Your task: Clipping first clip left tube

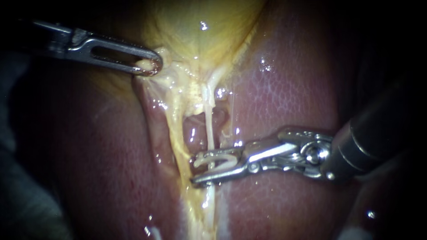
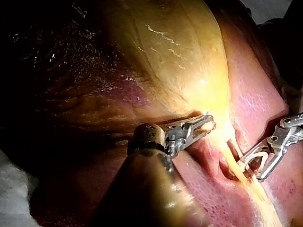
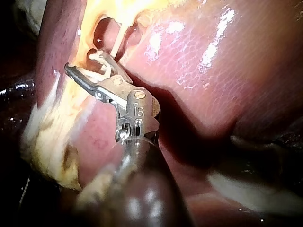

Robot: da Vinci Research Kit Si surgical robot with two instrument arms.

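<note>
1. The liver [image 1: 289, 89] is laid out as the pink, glistening bed under everything. A cleft is opened in it, so the work can be seen.
2. The gallbladder [image 1: 200, 26], yellow, is seen at the upper end of that cleft. Its narrow neck is drawn towards the left, which is judged to tension the strands below and lift them off the liver.
3. The right instrument [image 1: 195, 170] is brought in across the liver, roughly square to the tube. Its jaws are held moderately apart, with the clip carried between them.
4. The left instrument [image 1: 149, 66] is set at the gallbladder's neck. Its slotted jaws are closed on a fold of gallbladder tissue, and a pale nub is visible through the slot.
5. The pale tube [image 1: 208, 124] is stretched straight down from the neck and passed behind the right jaws. Whether it is a duct or a vessel cannot be settled.
6. The clip [image 1: 220, 156], white and not yet squeezed, is held in the open jaws, not yet around any tube. Bringing it over the left, yellowish tube is judged the step in hand.
</note>
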